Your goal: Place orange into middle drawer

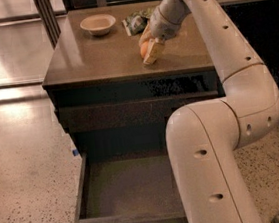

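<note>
Currently grasp step: arm (235, 72) reaches over the cabinet (129, 109), the middle drawer (123, 191) stands pulled open below, and the gripper (150, 51) at the countertop (98, 58) is closed on the orange (144, 47), so next comes a lift, a carry past the front edge, then down into the drawer.

Brown cabinet top (98, 58): beige bowl (98, 24) back left, crumpled packet (134, 22) behind orange (144, 48); pincer (150, 52) at orange.
</note>
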